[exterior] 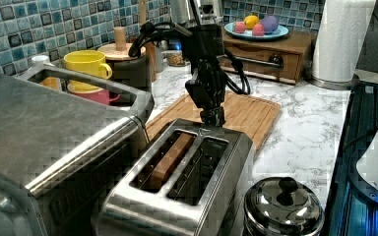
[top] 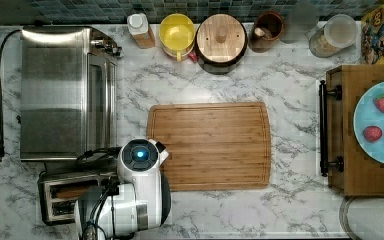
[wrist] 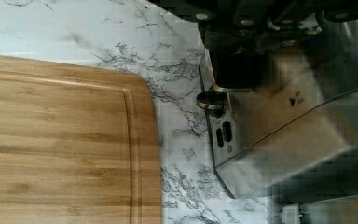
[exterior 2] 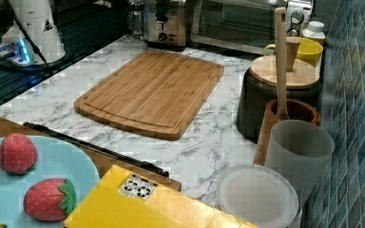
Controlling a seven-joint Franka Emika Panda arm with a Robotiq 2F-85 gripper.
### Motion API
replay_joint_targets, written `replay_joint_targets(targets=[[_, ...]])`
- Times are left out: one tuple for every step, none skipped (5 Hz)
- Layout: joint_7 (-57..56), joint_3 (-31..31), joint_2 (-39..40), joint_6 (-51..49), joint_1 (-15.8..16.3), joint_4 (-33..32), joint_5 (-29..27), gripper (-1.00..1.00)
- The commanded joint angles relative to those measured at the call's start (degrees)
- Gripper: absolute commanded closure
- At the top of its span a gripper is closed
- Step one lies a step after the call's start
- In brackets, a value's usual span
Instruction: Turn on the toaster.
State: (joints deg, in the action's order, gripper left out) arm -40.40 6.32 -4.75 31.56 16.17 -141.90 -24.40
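Top view: toaster [top: 60,196] at desk [top: 290,200] corner, beside oven [top: 65,92], arm over it. Left view: tool [exterior: 211,115] at toaster's [exterior: 177,182] far end, by board [exterior: 246,110]. Wrist view: tool opening unclear, at the toaster's [wrist: 279,140] end face.

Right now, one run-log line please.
phase: reaching lever | tool: at toaster end facing cutting board | slot: brown slice visible

Quick tally: one toaster [exterior: 177,182], one toaster oven [top: 67,92], one cutting board [top: 210,145], one yellow mug [top: 177,31], two strawberries on one blue plate [top: 367,120], one paper towel roll [exterior: 342,37], one cereal box [exterior 2: 142,204].
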Motion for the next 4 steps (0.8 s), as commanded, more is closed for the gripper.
replay_joint_targets(targets=[[3.0, -2.8, 5.6, 1.0, -2.9, -0.8, -2.0, 1.00], [4.3, -2.2, 7.2, 3.0, -2.7, -4.4, -3.0, 1.00], [7.8, -1.7, 9.6, 5.6, -2.7, -6.5, -2.2, 1.00], [10.8, -1.6, 12.5, 6.3, -1.4, -6.4, -1.5, 1.00]])
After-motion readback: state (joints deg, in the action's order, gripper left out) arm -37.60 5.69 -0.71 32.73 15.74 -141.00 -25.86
